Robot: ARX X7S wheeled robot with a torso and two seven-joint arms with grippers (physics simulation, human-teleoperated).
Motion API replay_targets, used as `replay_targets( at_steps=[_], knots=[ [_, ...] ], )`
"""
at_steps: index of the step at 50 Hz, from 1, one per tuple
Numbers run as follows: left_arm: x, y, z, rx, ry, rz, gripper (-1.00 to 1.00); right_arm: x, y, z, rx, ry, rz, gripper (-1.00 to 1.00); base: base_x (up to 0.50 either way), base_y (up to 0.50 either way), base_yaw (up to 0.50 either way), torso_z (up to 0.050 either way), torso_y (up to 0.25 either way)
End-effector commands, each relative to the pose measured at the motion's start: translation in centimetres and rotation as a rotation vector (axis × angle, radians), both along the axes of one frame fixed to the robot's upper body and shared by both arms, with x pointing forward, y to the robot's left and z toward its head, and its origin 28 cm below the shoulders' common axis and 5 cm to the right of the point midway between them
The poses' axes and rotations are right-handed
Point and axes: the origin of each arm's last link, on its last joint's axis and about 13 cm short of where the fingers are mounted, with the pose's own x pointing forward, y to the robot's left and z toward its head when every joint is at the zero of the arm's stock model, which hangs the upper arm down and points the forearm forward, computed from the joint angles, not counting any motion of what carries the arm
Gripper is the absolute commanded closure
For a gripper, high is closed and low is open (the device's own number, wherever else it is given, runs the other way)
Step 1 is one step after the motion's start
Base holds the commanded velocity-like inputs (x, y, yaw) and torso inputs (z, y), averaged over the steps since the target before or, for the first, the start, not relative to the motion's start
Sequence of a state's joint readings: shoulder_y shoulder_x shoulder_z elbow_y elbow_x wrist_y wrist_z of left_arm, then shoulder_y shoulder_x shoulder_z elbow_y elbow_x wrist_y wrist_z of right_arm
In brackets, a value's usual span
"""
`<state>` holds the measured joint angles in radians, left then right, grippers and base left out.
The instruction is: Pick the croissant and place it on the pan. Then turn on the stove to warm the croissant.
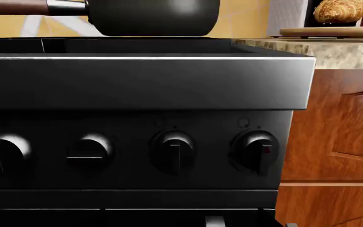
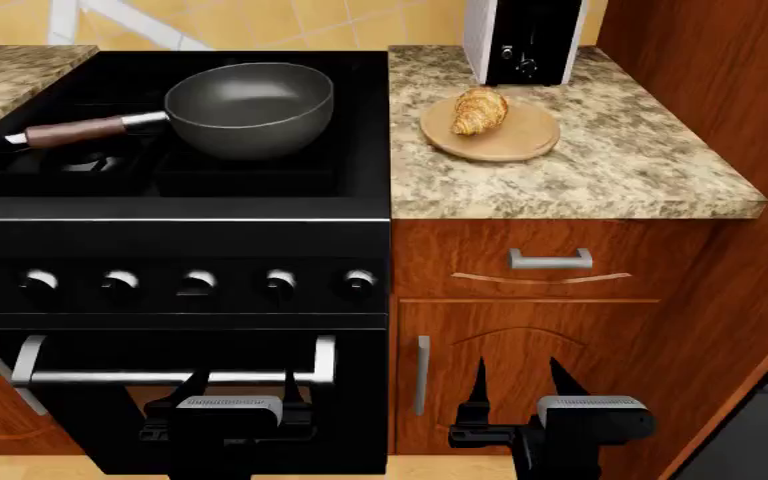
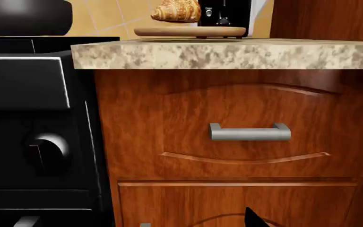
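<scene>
The croissant [image 2: 479, 110] lies on a round wooden board [image 2: 518, 143] on the granite counter, right of the stove [image 2: 171, 215]. It also shows in the left wrist view [image 1: 339, 10] and the right wrist view [image 3: 177, 11]. The dark-grey pan [image 2: 251, 105] sits on the stove's grates, its wooden handle pointing left, and it is empty. My left gripper [image 2: 243, 388] is open and empty, low in front of the oven door. My right gripper [image 2: 522, 385] is open and empty, low in front of the cabinet door. Both are far below the counter.
A black-and-white toaster [image 2: 524, 38] stands behind the board. A row of knobs [image 2: 197, 283] runs along the stove front, above the steel oven handle [image 2: 171, 377]. A drawer with a steel handle [image 2: 551, 260] is under the counter. A wooden wall panel [image 2: 731, 90] rises at right.
</scene>
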<state>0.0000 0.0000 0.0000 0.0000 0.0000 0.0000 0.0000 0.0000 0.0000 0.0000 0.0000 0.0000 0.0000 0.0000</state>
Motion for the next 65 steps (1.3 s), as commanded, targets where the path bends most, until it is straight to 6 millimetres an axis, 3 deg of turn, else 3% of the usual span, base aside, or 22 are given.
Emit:
replay_targets(
  at_steps=[1,18,40,56,60,65],
  knots=[
    [0.1,0.0,0.0,-0.002,0.002,0.000,-1.00,0.0,0.0,0.1,-0.005,-0.005,-0.008,-1.00,0.00,0.00,0.00,0.000,0.000],
    [0.2,0.1,0.2,-0.019,0.001,0.018,-1.00,0.1,-0.1,0.1,0.006,-0.002,-0.022,-1.00,0.00,0.00,0.00,0.000,0.000],
    [0.0,0.2,0.3,-0.024,0.010,0.005,-1.00,0.0,-0.1,0.2,0.016,0.001,-0.014,-1.00,0.00,0.00,0.00,0.049,0.000],
    [-0.5,0.0,1.4,-0.025,0.029,-0.037,-1.00,-0.1,0.0,1.5,0.015,-0.008,0.009,-1.00,0.00,0.00,0.00,0.050,0.000],
    [-0.6,-0.1,2.4,-0.043,0.029,-0.054,-1.00,0.0,-0.2,2.3,0.024,-0.020,0.015,-1.00,0.00,0.00,0.00,0.050,0.000],
    [-0.6,0.1,5.4,-0.014,0.033,-0.055,-1.00,-0.2,-0.4,4.7,-0.017,0.015,0.088,-1.00,0.00,0.00,0.00,0.010,0.000]
  ],
)
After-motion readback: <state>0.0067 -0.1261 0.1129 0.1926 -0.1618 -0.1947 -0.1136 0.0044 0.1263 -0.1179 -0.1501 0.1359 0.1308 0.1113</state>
